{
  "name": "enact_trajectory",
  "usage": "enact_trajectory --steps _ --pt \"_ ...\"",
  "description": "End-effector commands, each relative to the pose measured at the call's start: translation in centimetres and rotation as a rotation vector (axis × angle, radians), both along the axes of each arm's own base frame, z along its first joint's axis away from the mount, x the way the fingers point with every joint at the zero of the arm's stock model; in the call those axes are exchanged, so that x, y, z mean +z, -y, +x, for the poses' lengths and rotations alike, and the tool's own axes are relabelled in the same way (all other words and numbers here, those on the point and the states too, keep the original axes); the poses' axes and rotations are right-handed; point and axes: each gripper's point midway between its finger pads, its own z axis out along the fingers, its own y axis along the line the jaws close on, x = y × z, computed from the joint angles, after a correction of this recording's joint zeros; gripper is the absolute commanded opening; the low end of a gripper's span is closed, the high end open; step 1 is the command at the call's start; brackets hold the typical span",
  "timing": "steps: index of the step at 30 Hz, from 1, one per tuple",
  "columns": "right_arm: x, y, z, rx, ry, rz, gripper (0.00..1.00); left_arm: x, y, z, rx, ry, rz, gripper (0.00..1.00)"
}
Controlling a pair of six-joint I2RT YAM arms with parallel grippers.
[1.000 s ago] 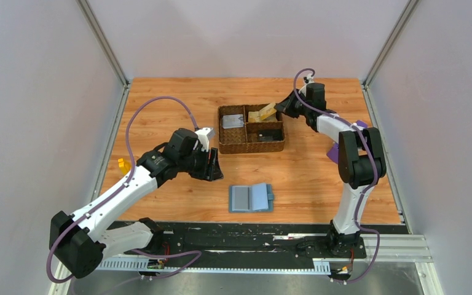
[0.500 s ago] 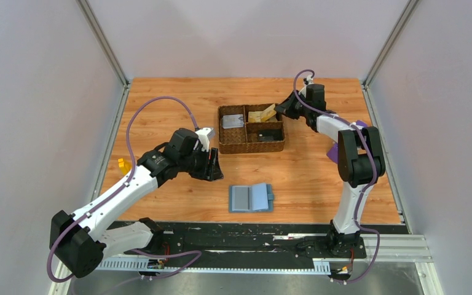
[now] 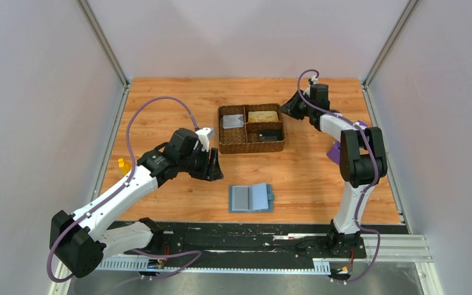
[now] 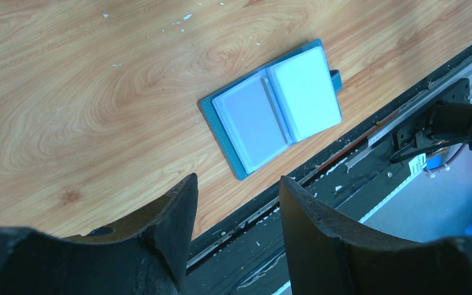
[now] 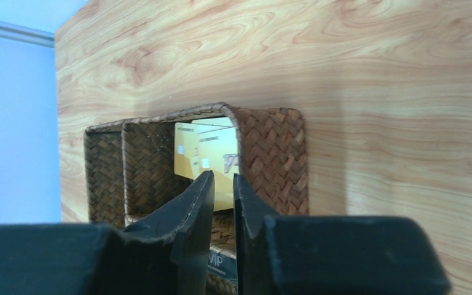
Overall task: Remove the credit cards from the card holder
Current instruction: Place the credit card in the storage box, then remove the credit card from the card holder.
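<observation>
"Credit card (image 3: 263,115) released yet?"
"Just now. The right gripper (image 5: 223,181) has parted narrowly, and the card lies flat in the woven tray's (image 3: 252,150) far right compartment. Card holder (image 4: 273,104), open by the table's (image 3: 160,110) near edge, may hold more; left gripper (image 3: 214,166) wide, empty."

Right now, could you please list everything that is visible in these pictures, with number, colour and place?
table: one, wood-brown, under everything
tray: one, brown woven, divided, far middle of table
gold cards: at least two, far right compartment of tray
grey card: one, left compartment of tray
dark card: one, near right compartment of tray
card holder: one, blue, lying open, near middle of table
yellow block: one, left side of table
purple object: one, right side, mostly hidden behind right arm
left tool: black, open, empty, left of card holder
right tool: black, jaws slightly apart, empty, at tray's far right side
</observation>
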Motion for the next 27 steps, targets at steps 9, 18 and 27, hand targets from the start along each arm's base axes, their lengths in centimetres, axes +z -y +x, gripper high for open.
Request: enact_trajectory --steps 9,18,27 --pt "8.6 2.0 -1.4 -0.069 0.096 -0.079 0.27 0.1 0.4 0.4 0.029 -0.006 -0.029 0.6" --pt "8.4 -1.2 -12.1 0.023 0.013 -0.037 0.29 -0.6 2.2 0.1 0.019 -0.073 -0.113 0.6" --pt "5.3 -6.7 -24.0 0.084 -0.078 -0.045 0.38 0.0 0.9 1.3 0.104 0.005 -0.09 0.59"
